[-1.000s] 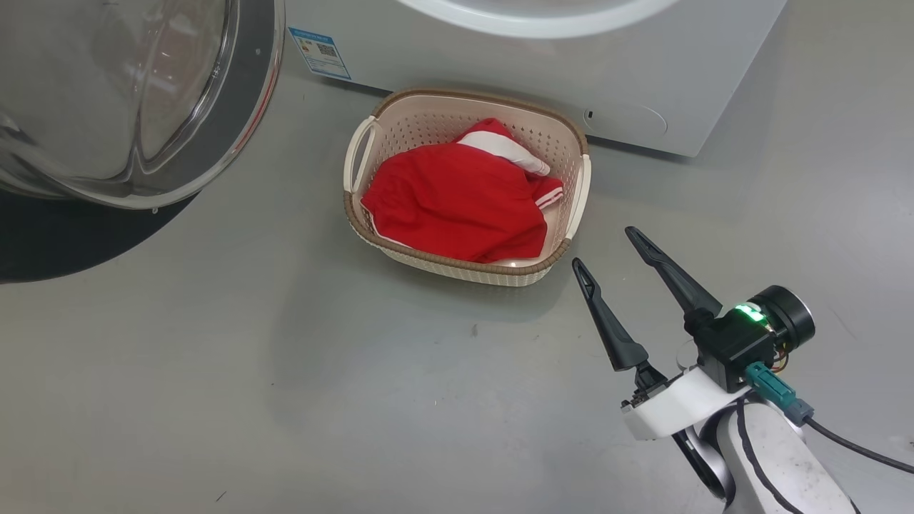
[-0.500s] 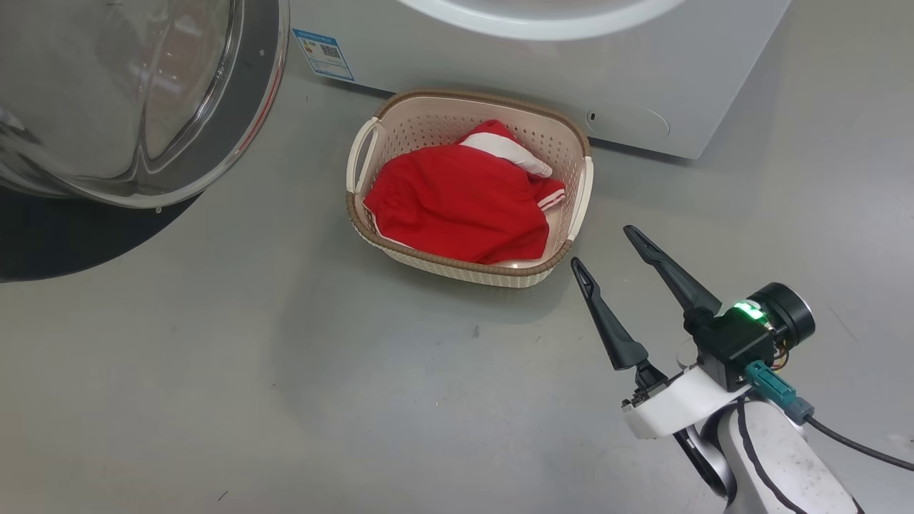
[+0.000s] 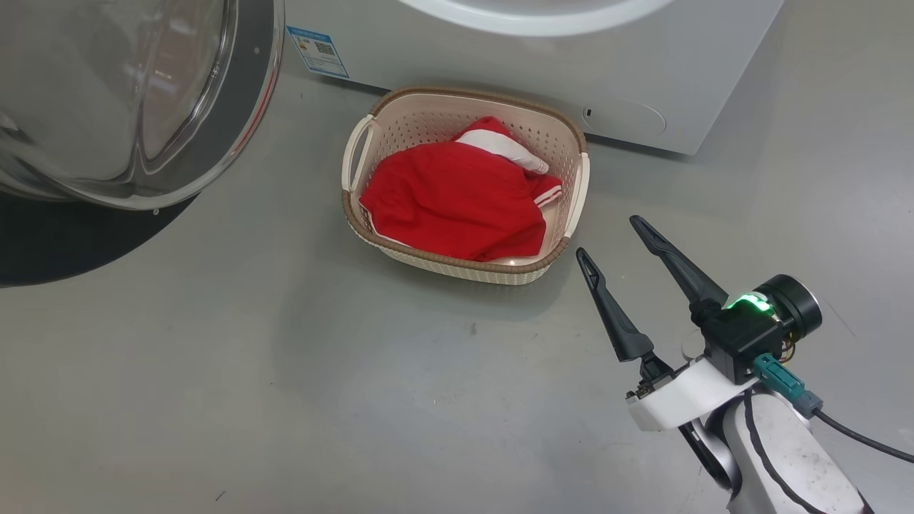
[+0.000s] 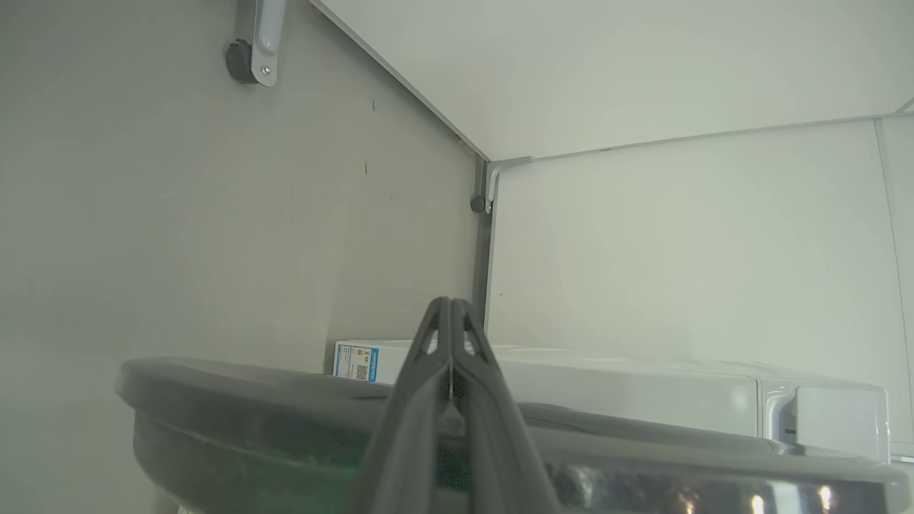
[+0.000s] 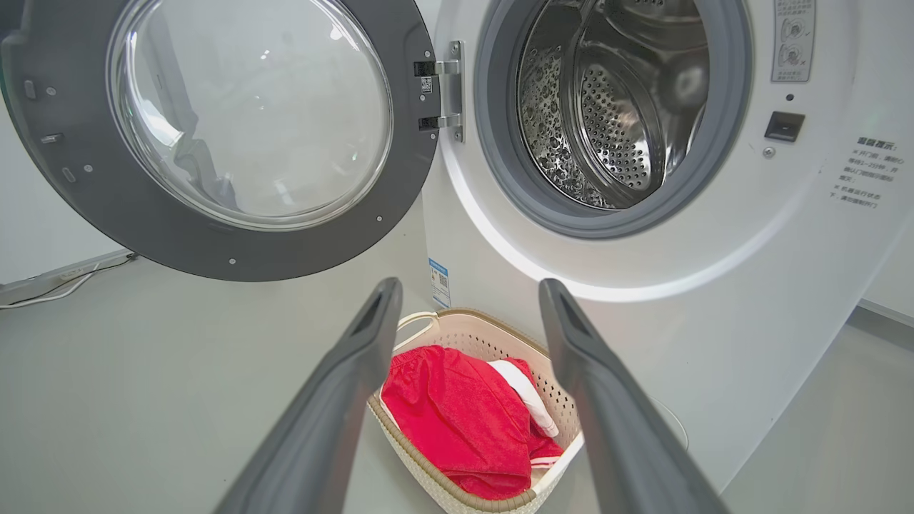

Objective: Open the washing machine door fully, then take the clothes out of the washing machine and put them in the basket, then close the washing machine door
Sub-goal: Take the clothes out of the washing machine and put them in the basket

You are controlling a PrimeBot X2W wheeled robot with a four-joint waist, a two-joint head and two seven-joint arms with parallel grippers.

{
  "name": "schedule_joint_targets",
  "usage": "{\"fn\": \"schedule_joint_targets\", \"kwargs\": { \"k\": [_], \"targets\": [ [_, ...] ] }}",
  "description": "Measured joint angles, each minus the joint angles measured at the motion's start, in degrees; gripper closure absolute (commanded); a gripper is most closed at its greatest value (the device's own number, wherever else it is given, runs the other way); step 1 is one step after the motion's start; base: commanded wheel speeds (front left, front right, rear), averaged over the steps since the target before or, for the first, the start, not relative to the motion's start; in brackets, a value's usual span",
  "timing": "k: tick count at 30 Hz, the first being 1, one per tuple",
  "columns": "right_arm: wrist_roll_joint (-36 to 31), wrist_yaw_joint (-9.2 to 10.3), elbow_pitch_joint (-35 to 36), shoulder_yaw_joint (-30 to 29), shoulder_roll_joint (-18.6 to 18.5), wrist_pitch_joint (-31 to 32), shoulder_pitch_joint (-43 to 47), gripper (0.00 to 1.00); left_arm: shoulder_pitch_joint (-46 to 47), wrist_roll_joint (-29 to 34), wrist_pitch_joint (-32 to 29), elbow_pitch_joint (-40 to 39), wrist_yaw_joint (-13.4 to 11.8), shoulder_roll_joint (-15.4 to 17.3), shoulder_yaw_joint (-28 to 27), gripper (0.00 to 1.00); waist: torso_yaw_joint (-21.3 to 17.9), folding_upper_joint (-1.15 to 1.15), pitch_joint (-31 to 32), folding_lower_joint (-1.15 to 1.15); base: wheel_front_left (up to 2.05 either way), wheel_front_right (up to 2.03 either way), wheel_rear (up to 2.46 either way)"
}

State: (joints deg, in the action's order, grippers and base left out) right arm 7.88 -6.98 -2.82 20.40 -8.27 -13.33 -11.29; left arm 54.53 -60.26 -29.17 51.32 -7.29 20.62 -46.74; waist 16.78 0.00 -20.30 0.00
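Observation:
The washing machine door (image 3: 251,114) stands swung wide open at the upper left, its clear glass bowl bulging out; it hangs left of the steel drum (image 5: 614,107). Red clothes (image 3: 457,200) with white trim lie inside the cream basket (image 3: 577,193), which sits on the floor in front of the white washing machine (image 3: 514,64). My right gripper (image 3: 607,235) is open and empty, right of the basket and apart from it. My left gripper (image 4: 450,305) is shut with nothing between its fingers, just above the door's dark rim (image 4: 250,385).
Grey floor surrounds the basket on the near and left sides. A blue label (image 3: 318,51) is stuck low on the machine's front. White wall panels (image 4: 678,250) rise behind the machine. A cable (image 5: 64,282) runs along the wall at the left.
My right gripper has crept slightly forward, staying open. The head view shifted a little. The basket, clothes and door are unchanged.

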Motion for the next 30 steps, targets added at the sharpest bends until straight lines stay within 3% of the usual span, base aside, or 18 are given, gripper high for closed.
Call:
{"fn": "schedule_joint_targets", "kwargs": {
  "k": [18,30],
  "targets": [
    [0.75,0.02,-1.1,-1.15,-0.31,-0.04,0.01,0.0,0.12,1.13,-5.84,2.27,0.1,-0.78,3.19,1.0,0.52,0.0,1.87,0.0,0.0,0.0,0.0],
    [1.91,0.07,-2.63,-1.65,0.18,-0.13,0.24,0.0,0.03,-0.35,-12.73,2.98,4.47,-4.91,5.64,1.0,1.37,0.0,5.08,0.0,0.0,0.0,0.0]
  ]
}}
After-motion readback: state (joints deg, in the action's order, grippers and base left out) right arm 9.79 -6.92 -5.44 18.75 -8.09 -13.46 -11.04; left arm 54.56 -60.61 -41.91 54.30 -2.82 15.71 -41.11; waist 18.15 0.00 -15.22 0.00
